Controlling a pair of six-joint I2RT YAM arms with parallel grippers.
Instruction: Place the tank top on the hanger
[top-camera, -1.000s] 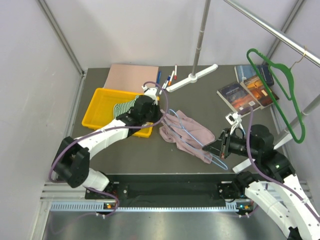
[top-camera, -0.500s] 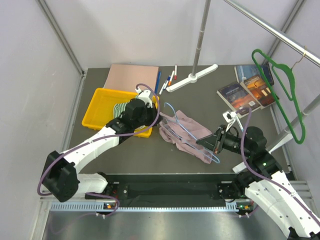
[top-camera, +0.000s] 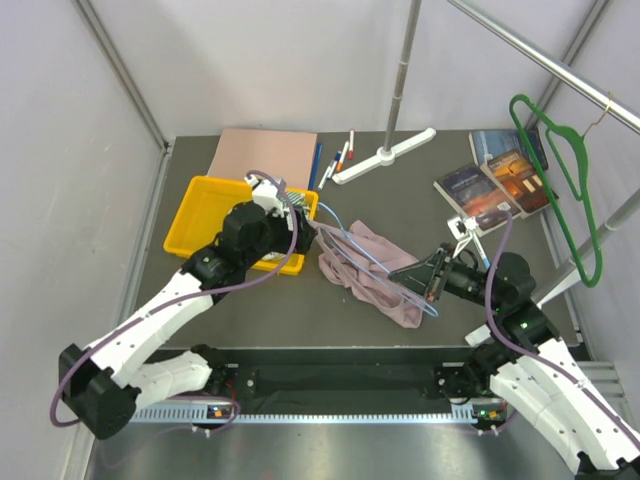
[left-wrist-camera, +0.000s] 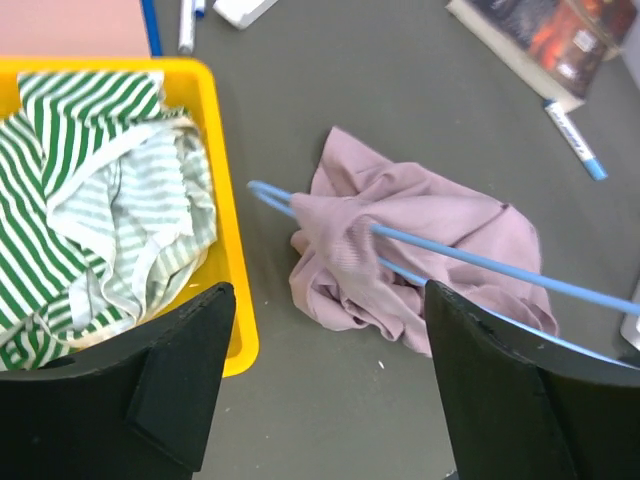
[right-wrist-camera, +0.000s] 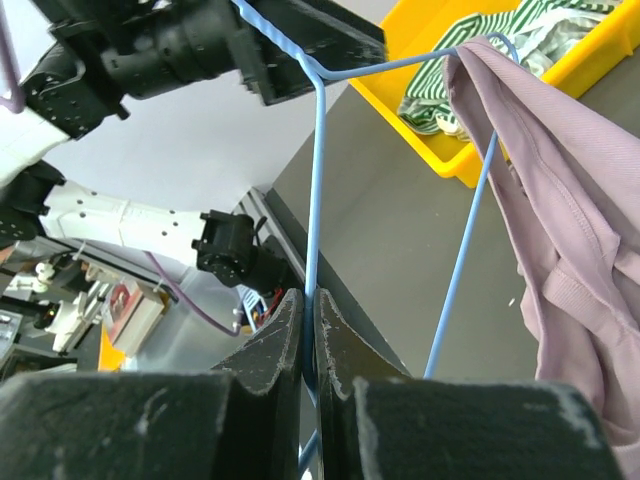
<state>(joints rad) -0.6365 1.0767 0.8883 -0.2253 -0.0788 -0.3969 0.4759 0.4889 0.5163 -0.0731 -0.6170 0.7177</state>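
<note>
- Left gripper (left-wrist-camera: 328, 320) is wide open, and nothing is between its two fingers. It hangs over the table, right by the yellow tray.
- Right gripper (right-wrist-camera: 310, 320) is squeezed tight on the thin blue wire of the hanger (right-wrist-camera: 318, 170).
- From that gripper the hanger sticks out toward the yellow tray. It is tilted, with its far end up off the table.
- The tank top (left-wrist-camera: 430, 225) is pink and all crumpled. Most of it lies in a heap on the grey table (left-wrist-camera: 330, 90), just beside the tray.
- One bit of the tank top hangs over the far end of the hanger wire, near the bend.
- The yellow tray (left-wrist-camera: 228, 200) has a green and white striped cloth (left-wrist-camera: 90, 190) in it.
- Some books (top-camera: 490, 185) lie on the table at the far right, well apart from the tank top.
</note>
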